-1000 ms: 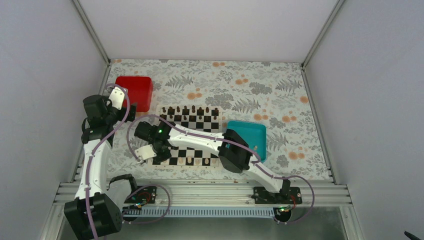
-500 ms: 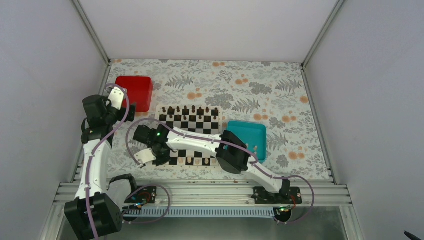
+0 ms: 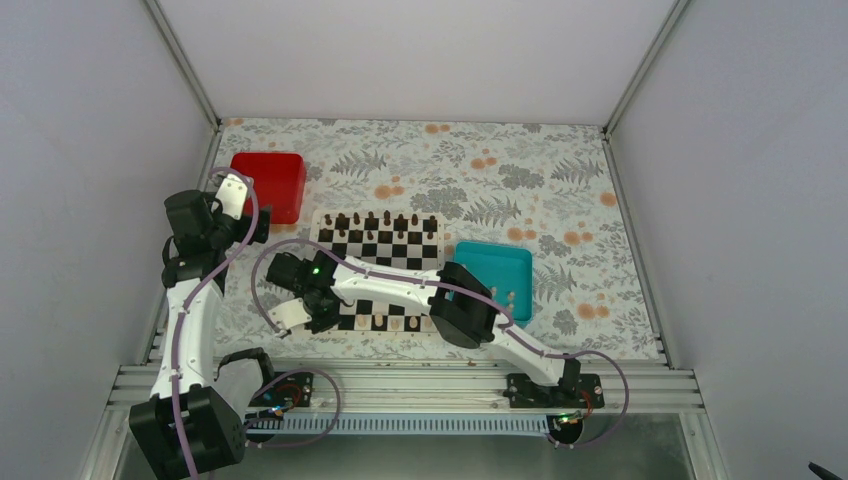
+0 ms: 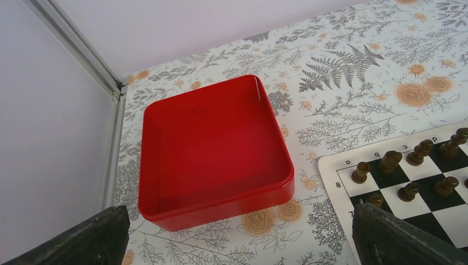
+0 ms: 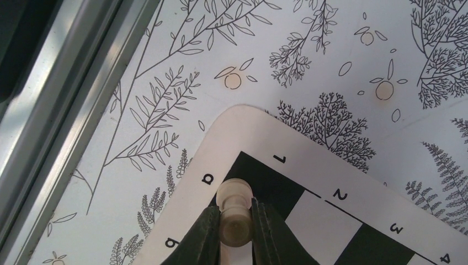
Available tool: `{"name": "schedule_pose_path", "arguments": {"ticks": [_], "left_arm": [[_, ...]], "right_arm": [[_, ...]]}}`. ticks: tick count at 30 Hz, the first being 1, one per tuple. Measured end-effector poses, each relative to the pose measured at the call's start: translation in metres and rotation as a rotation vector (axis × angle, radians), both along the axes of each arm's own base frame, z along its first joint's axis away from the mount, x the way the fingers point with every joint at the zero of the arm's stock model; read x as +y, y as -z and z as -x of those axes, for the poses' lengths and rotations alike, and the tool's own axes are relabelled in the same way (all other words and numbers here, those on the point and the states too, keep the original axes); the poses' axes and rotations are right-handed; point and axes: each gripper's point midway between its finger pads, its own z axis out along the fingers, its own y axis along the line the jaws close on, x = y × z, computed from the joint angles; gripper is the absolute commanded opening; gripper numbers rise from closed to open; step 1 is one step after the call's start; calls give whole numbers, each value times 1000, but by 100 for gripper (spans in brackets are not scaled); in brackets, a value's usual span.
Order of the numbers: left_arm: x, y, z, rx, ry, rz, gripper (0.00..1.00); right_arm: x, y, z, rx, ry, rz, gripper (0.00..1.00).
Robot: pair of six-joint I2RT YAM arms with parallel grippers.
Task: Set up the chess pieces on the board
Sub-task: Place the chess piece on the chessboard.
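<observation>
Right arm has slid a little further toward the near-left corner of the board (image 3: 385, 262). Right claw (image 5: 234, 221) is closed on a pale chess piece (image 5: 234, 194), gripping below its head, over the dark corner square by the "a" and "1" marks. The piece likely handles light, rigid, smooth and tippy, so the narrow stem is the best hold. The top view hides the grip under the arm but shows the filled rows. Left claw (image 4: 237, 237) is spread wide, holding nothing, by the red tray (image 4: 212, 143).
</observation>
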Motion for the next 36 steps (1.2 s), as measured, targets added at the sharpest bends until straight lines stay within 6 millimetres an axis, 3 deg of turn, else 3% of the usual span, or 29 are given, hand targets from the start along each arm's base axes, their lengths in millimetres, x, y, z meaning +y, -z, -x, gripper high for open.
{"name": "schedule_pose_path", "arguments": {"ticks": [36], "left_arm": [[0,-2,-1,-7,0,-2,100]], "right_arm": [[2,-6,-7,-38,9,-13,11]]}}
